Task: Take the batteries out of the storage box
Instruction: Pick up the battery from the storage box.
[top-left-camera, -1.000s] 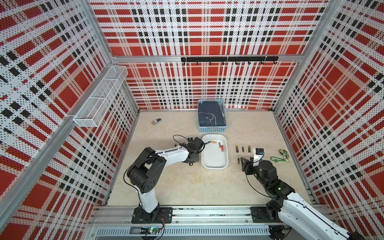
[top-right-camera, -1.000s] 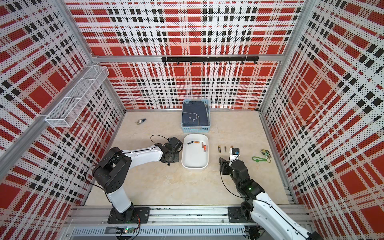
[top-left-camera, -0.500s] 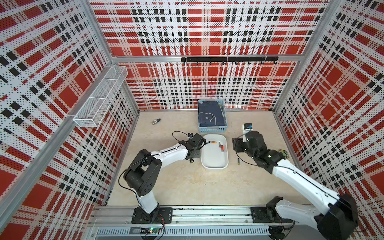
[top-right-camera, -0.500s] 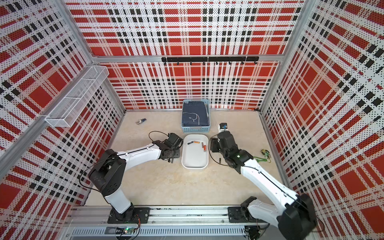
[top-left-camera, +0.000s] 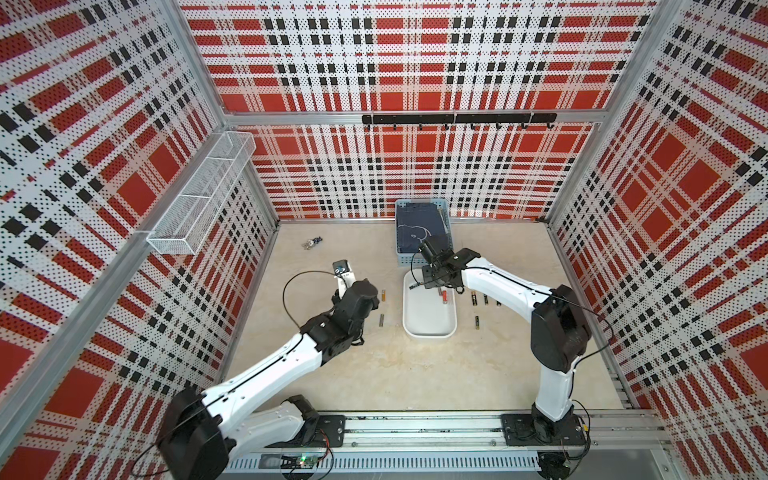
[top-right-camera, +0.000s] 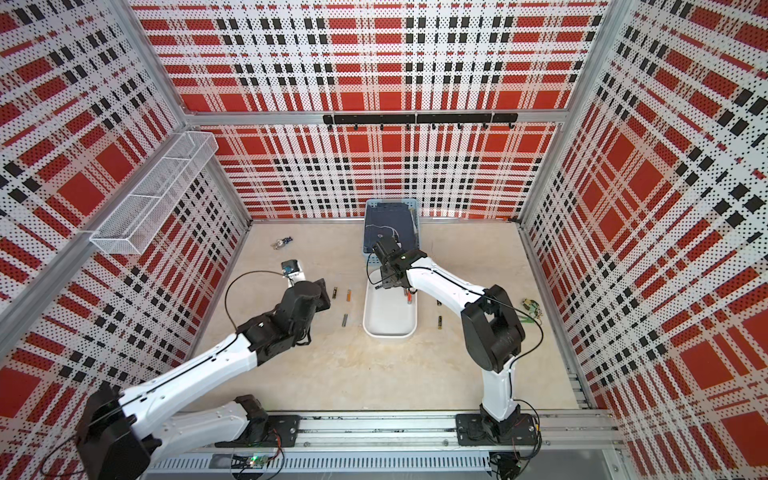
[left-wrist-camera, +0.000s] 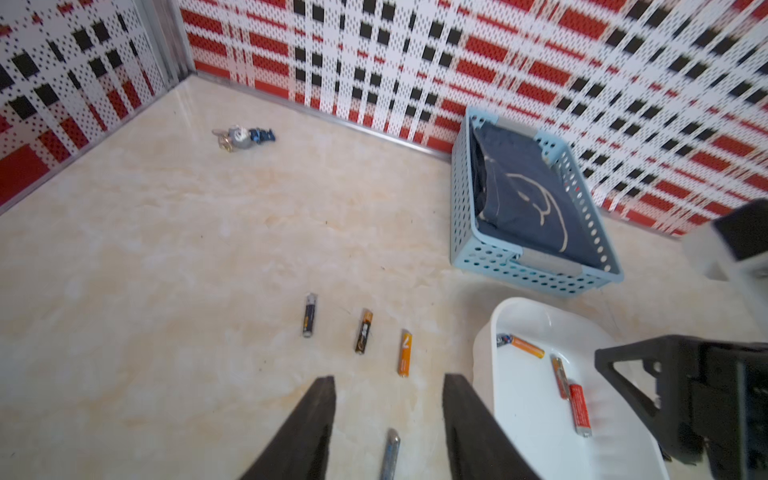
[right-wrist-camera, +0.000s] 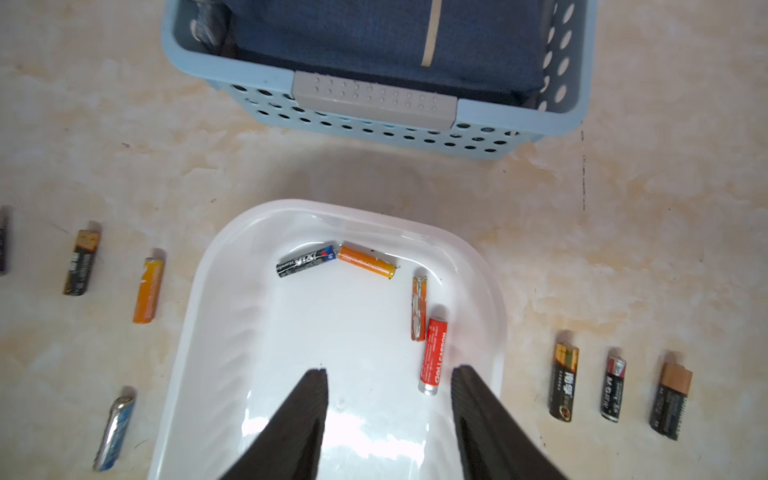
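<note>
1. Four batteries (right-wrist-camera: 366, 260) lay in the white box (right-wrist-camera: 257, 332). A black one and an orange one sat end to end near the wall facing the blue basket (right-wrist-camera: 374, 99), and a thin orange one and a red battery (right-wrist-camera: 433, 355) lay along one side.
2. The right hand (right-wrist-camera: 390, 370) hung over the box, released and empty, fingers spread. The red battery lay near one fingertip, in line with the gap.
3. The left hand (left-wrist-camera: 389, 377) was over the surface (left-wrist-camera: 166, 291) beside the box, also spread and holding nothing. A grey battery (left-wrist-camera: 390, 453) lay on the surface in line with the gap between its fingers, and an orange battery (left-wrist-camera: 405, 352) lay just past the tips.
4. Other batteries lay in rows on the surface on both sides of the box.
5. In both top views the right arm covered the box's far end, hiding some of the batteries inside. The grey battery was cut off by the edge of the left wrist view. One dark battery (right-wrist-camera: 3, 241) was cut off in the right wrist view.
</note>
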